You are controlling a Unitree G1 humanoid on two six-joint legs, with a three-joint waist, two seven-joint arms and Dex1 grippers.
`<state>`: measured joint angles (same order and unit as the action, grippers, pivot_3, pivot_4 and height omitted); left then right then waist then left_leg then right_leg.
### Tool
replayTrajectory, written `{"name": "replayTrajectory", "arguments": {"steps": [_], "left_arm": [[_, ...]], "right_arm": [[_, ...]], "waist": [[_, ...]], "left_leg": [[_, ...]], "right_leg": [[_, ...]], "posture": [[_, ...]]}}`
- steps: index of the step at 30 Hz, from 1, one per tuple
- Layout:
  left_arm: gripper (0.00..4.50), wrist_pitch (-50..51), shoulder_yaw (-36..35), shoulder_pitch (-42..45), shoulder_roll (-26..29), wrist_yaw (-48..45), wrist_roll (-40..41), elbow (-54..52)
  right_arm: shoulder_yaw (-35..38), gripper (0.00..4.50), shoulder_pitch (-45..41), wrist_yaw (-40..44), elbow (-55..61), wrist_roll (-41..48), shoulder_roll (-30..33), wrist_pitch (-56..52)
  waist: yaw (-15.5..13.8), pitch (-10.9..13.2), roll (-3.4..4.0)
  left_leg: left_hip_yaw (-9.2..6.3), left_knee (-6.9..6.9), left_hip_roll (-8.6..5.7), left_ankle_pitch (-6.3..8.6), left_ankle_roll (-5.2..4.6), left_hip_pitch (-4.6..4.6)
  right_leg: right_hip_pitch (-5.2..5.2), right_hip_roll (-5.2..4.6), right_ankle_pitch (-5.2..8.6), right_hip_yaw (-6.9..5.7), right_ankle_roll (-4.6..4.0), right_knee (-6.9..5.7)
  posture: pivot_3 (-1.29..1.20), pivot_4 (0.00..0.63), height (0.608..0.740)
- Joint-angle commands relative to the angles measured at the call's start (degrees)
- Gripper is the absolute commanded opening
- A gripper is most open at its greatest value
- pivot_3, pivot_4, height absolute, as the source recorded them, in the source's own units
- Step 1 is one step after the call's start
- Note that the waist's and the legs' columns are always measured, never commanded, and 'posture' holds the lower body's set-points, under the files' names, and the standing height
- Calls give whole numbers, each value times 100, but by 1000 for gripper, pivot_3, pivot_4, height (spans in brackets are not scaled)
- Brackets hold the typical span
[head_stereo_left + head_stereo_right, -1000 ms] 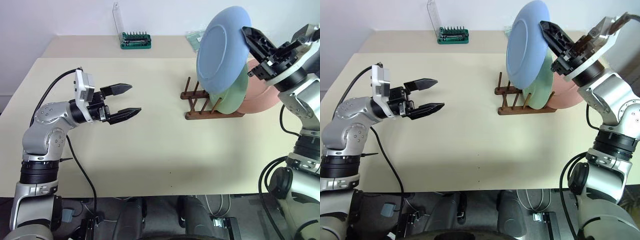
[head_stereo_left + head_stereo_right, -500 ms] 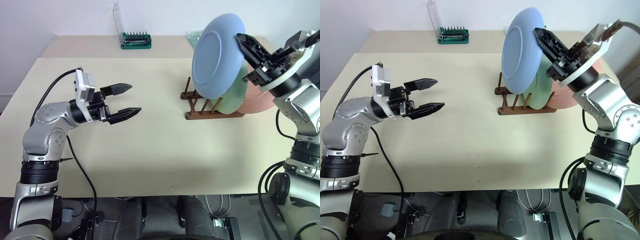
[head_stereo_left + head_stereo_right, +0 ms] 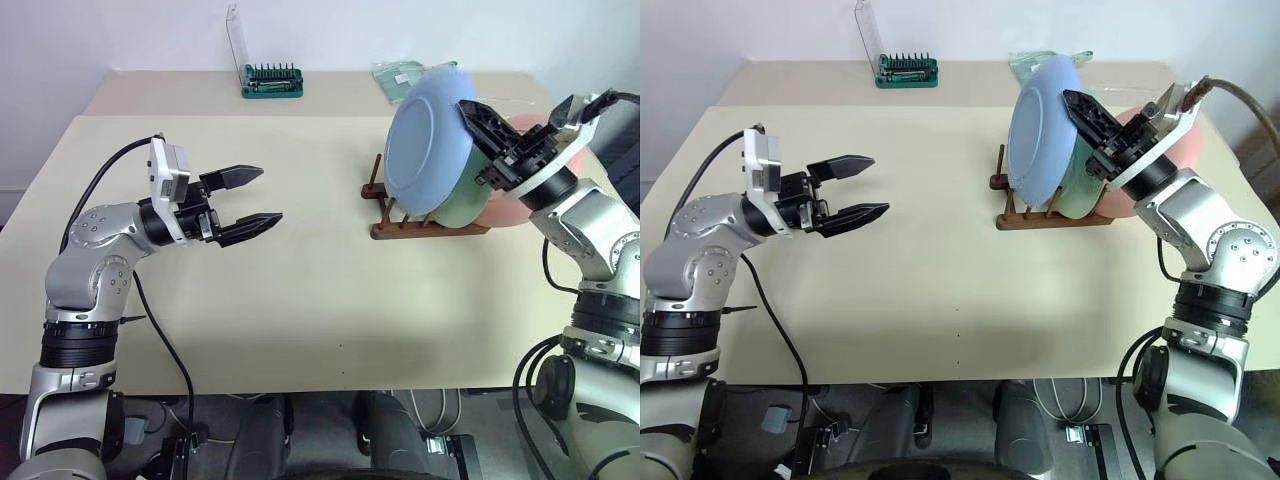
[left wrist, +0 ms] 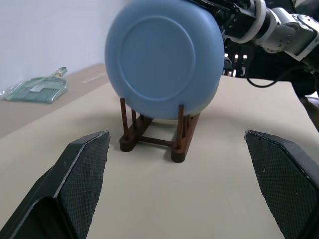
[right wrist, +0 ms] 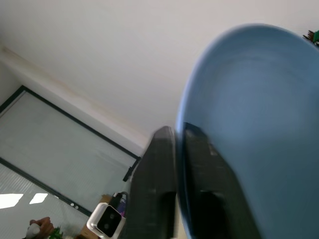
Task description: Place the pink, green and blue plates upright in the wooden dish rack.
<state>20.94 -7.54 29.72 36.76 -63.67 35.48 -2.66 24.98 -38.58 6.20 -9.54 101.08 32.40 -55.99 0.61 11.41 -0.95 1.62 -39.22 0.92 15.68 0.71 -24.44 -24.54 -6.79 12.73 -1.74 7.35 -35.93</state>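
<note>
The blue plate (image 3: 430, 140) stands upright at the left end of the wooden dish rack (image 3: 400, 230), its lower edge down among the pegs. To its right stand the green plate (image 3: 472, 198) and then the pink plate (image 3: 508, 210), both upright in the rack. My right gripper (image 3: 470, 108) reaches in from the right and is shut on the blue plate's upper rim (image 5: 259, 124), one finger on each face. Out over the table's left half my left gripper (image 3: 271, 195) hangs open and empty, pointing at the rack (image 4: 149, 139) from well away.
A green screwdriver-bit holder (image 3: 271, 80) with its clear lid raised sits at the back of the table. A clear plastic packet (image 3: 395, 75) lies behind the rack. Bare tabletop (image 3: 320, 300) stretches between the two arms and towards the front edge.
My right gripper has come down with the blue plate, bringing it from above the rack into the pegs to the left of the green plate. The left arm has kept still.
</note>
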Motion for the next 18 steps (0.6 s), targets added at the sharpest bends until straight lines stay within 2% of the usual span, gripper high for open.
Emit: {"name": "replayTrajectory", "arguments": {"steps": [1,6,12,18], "left_arm": [[4500,-108,-67,63,21,42,-21,-214],[4500,-45,-66,6,30,68,23,-301],[4500,34,-53,-3,26,79,59,-312],[4500,64,-10,15,9,66,55,-314]], "right_arm": [[56,1962,-202,54,70,103,-54,1],[27,4455,-264,46,96,-161,-60,43],[7,4455,-267,487,422,-642,-4,138],[37,4455,-191,672,620,-601,20,27]], "waist": [[2,0,0],[-1,0,0],[2,0,0],[1,0,0]], "left_leg": [[0,0,0,0,0,0],[0,0,0,0,0,0],[0,0,0,0,0,0],[0,0,0,0,0,0]], "right_leg": [[0,0,0,0,0,0],[0,0,0,0,0,0],[0,0,0,0,0,0],[0,0,0,0,0,0]], "posture": [[0,150,724],[0,150,724],[0,150,724],[0,150,724]]}}
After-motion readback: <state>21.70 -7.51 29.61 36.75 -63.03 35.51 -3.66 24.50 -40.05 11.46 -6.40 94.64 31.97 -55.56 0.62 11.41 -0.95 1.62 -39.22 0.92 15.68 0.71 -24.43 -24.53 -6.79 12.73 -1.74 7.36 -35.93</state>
